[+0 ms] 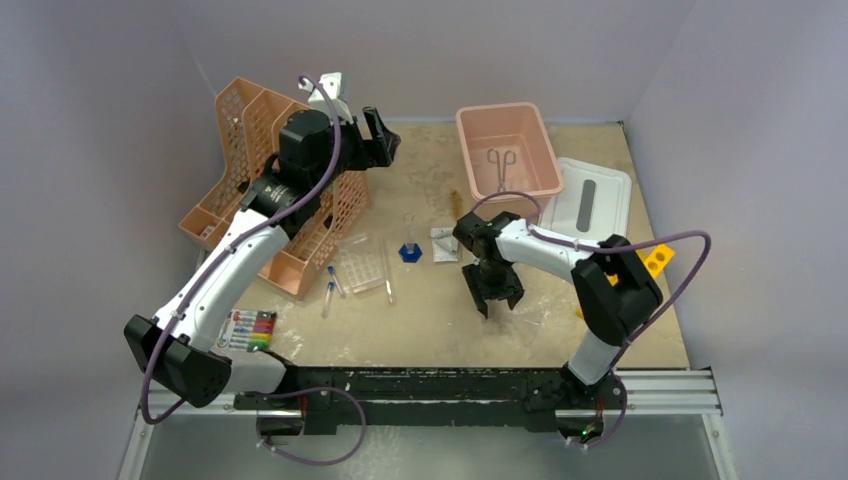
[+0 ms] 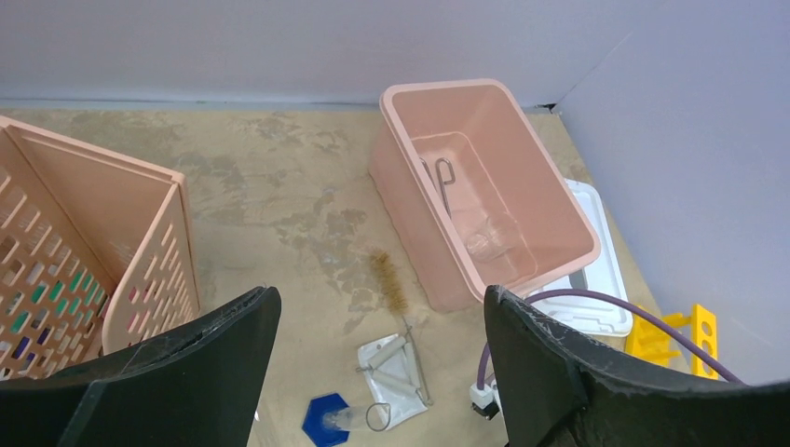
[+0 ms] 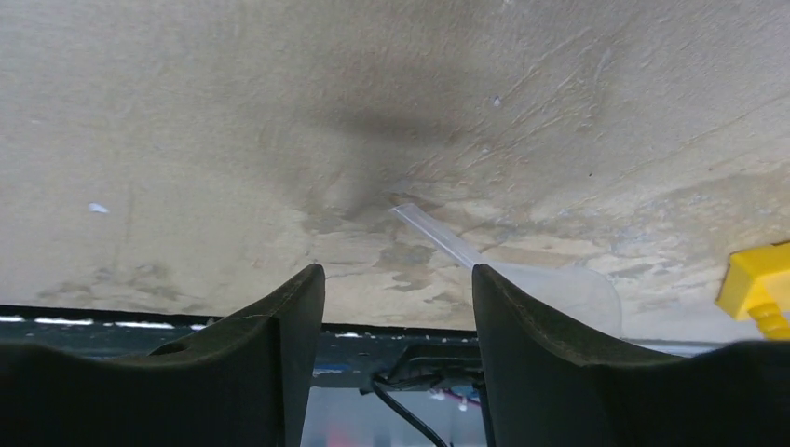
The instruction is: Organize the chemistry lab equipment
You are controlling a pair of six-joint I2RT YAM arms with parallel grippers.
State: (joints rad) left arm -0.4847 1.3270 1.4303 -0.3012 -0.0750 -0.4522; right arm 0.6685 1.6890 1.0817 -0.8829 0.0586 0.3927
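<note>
My left end effector (image 2: 380,300) is released. Its jaws stand wide with nothing between them, and it is raised above the surface (image 1: 430,325) at the far left, just beside the organiser (image 1: 240,150). Past its fingers, its wrist camera shows me a brush (image 2: 389,284) lying on the surface. A white packet (image 2: 396,368) lies close by it, and the flask (image 2: 340,417) with its blue base sits just beside the packet. Farther off sits the pink bin (image 2: 410,223) with the forceps (image 2: 442,182) lying on its floor. Something clear shows lower in the bin, but it is too faint for me to name. A white lid (image 2: 596,279) lies just beside the bin on its right.

My right end effector (image 1: 492,300) is released too, jaws apart and nothing in them. It hangs low over the middle of the surface, with its fingers pointing down at it. In its wrist view a thin clear strip (image 3: 438,233) lies on the surface just ahead of the fingers, touching neither. A yellow piece (image 3: 759,284) pokes in at the right edge.

The other equipment lies left of centre. The rack (image 1: 360,265) sits between the organiser and the flask, with a rod (image 1: 387,282) along its right side. The tubes (image 1: 330,290) lie at its near left corner. The markers (image 1: 248,330) lie near the front edge, beside the left arm.
</note>
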